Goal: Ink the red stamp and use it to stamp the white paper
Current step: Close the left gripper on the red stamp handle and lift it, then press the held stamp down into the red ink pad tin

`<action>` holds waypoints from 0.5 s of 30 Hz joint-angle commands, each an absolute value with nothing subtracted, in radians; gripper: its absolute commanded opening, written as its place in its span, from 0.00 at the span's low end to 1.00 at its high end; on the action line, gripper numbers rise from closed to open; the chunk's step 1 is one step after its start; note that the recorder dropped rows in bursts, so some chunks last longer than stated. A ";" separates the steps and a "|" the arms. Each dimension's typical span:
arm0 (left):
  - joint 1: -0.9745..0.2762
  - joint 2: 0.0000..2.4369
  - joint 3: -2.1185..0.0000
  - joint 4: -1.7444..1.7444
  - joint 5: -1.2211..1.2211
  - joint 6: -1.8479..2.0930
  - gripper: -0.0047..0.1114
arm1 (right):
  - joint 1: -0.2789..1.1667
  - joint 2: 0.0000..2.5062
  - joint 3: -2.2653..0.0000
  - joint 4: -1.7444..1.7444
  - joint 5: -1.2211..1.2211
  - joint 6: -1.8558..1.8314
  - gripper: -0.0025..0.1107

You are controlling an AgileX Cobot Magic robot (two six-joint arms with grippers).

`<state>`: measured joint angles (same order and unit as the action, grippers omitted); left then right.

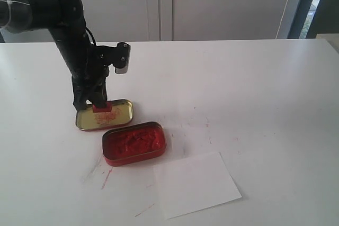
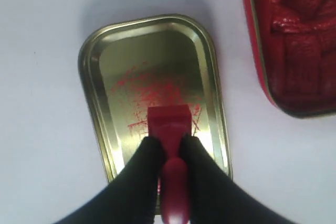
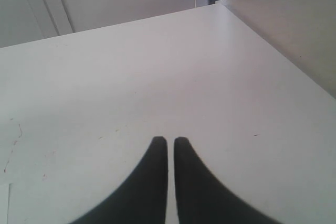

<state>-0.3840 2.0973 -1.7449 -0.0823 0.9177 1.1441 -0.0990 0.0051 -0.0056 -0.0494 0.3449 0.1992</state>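
The red stamp hangs above the gold tin lid, block end down, with my left gripper shut on its knob handle. In the exterior view the stamp shows just under the left gripper, above the gold lid. The red ink tin lies open just to the lid's right and nearer the front; its edge also shows as the red ink tin. The white paper lies flat at the front, with no mark that I can see. My right gripper is shut on nothing above bare table.
Red ink smears mark the white table between the tins and the front edge. A second table surface adjoins the right side in the right wrist view. Cabinet doors stand behind the table.
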 commanded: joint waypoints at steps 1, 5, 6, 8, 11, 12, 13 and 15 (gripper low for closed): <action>-0.387 2.057 -1.747 -0.089 0.970 1.019 0.04 | -0.097 0.000 0.000 -0.053 0.342 0.200 0.07; -0.387 2.030 -1.747 -0.089 0.999 0.929 0.04 | -0.097 0.000 0.000 -0.053 0.342 0.200 0.07; -0.387 2.023 -1.747 -0.089 1.004 0.912 0.04 | -0.097 0.000 0.000 -0.053 0.342 0.200 0.07; -0.387 2.014 -1.747 -0.089 1.021 0.869 0.04 | -0.097 0.000 0.000 -0.053 0.342 0.200 0.07; -0.387 2.008 -1.747 -0.089 1.061 0.823 0.04 | -0.097 0.000 0.000 -0.053 0.342 0.200 0.07; -0.389 2.007 -1.747 -0.089 1.074 0.813 0.04 | -0.097 0.000 0.000 -0.053 0.342 0.200 0.07; -0.392 2.002 -1.747 -0.086 1.088 0.807 0.04 | -0.097 0.000 0.000 -0.053 0.342 0.200 0.07; -0.399 1.996 -1.747 -0.086 1.106 0.783 0.04 | -0.097 0.000 0.000 -0.053 0.342 0.200 0.07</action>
